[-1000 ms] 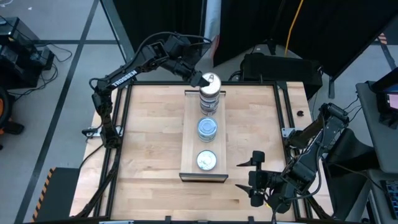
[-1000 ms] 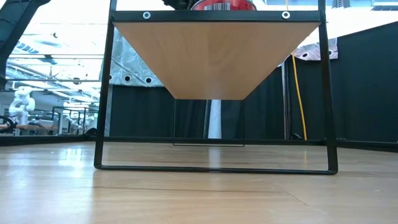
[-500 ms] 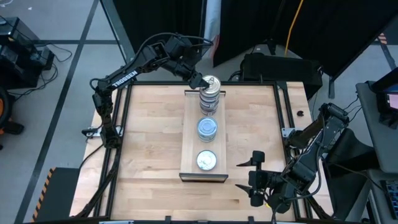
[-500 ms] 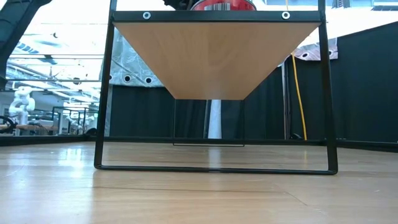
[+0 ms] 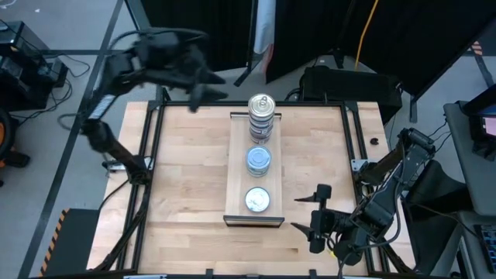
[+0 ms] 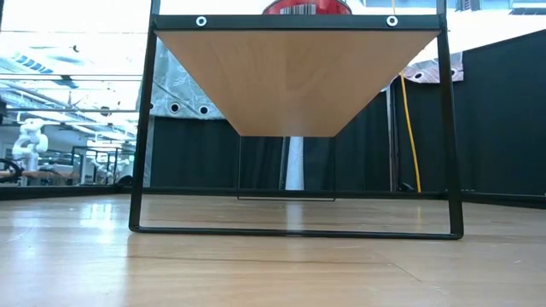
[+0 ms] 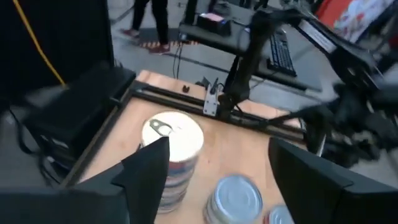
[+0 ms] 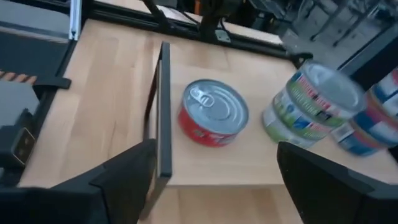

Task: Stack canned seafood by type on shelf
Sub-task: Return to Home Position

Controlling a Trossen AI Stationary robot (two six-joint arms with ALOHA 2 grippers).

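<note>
Home time, no bumps
Left claw (image 7: 219,144) and right claw (image 8: 216,148) are wide, empty; we steer clear of the tall can stack (image 5: 262,116).

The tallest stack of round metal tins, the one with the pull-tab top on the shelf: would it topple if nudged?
Likely top-heavy: the tallest stack of round metal tins stands several high on the light-wood shelf, apparently taller than wide, so a push near its top could tip it. The tins seem only to rest on each other, so the upper ones might slide off.
</note>
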